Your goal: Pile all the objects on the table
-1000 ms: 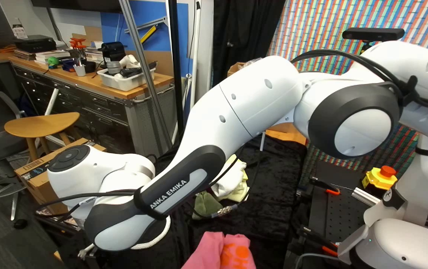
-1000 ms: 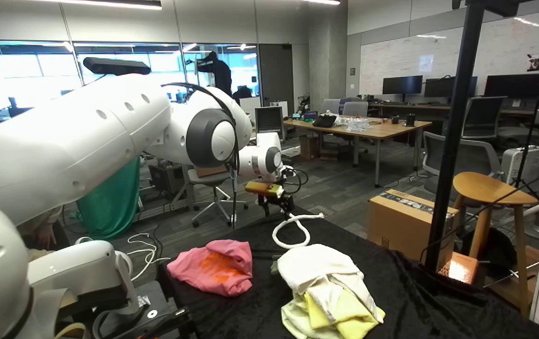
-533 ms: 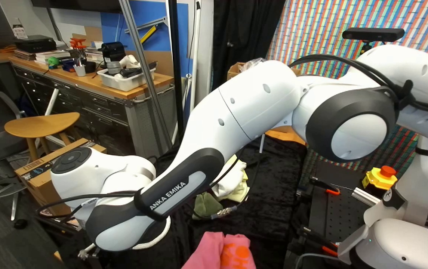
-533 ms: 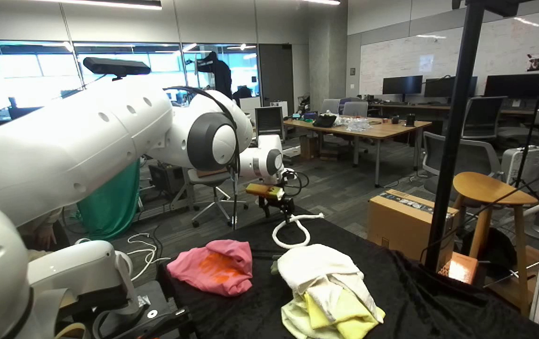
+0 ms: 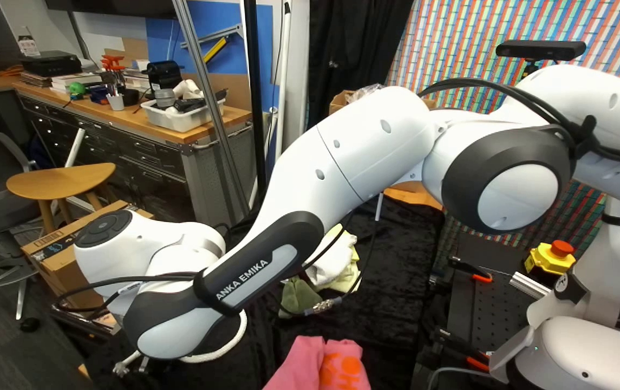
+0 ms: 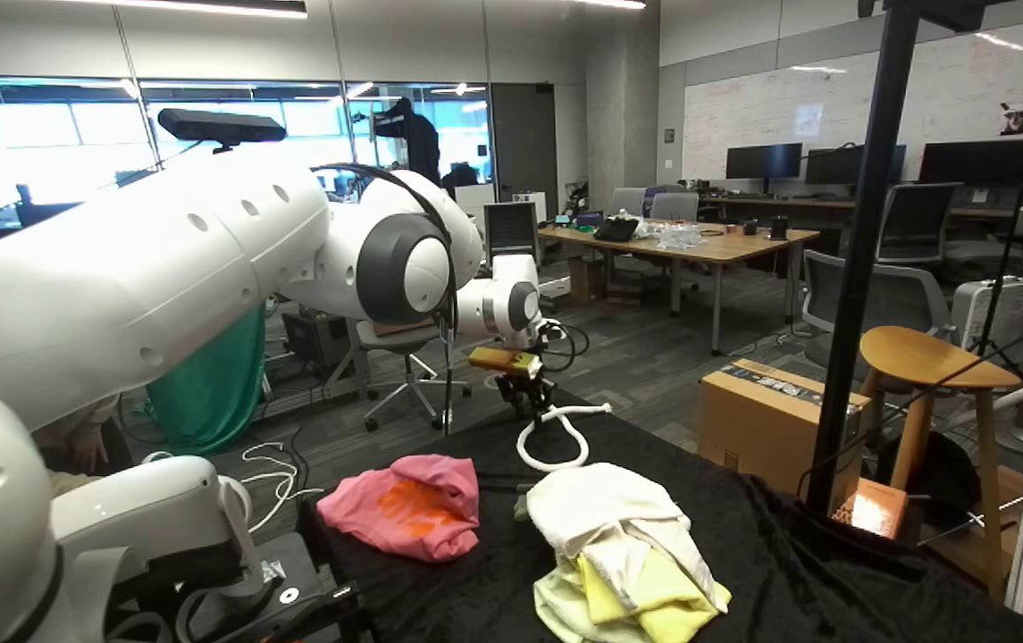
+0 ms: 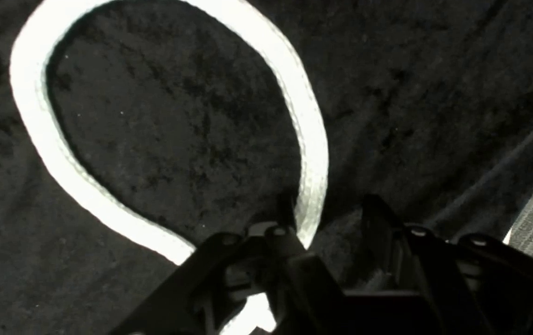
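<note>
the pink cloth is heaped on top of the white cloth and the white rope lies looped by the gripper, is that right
Not quite: the pink cloth lies apart from the white cloth, on the black covering, as both exterior views show. The white rope does lie looped by the gripper.

Wrist view close above rope (image 7: 313, 144), exterior views farther
</note>
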`<state>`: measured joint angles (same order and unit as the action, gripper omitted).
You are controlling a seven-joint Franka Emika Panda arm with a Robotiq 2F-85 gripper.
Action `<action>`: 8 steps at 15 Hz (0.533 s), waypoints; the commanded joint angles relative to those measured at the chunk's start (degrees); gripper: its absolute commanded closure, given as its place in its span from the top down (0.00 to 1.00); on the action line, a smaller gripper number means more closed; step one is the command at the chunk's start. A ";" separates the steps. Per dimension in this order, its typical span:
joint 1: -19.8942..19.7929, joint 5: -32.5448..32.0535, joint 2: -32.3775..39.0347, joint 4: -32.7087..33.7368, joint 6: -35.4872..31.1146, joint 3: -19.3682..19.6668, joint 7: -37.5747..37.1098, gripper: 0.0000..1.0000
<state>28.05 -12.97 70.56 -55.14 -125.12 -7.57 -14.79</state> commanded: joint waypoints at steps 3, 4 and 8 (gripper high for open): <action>-0.83 1.03 1.70 3.64 1.75 -0.86 0.91 0.04; -0.93 1.00 1.82 3.71 1.83 -0.87 0.98 0.00; -1.12 1.00 1.94 3.40 2.55 -0.87 0.90 0.04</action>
<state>27.46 -12.96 70.57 -54.82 -124.16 -7.70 -14.79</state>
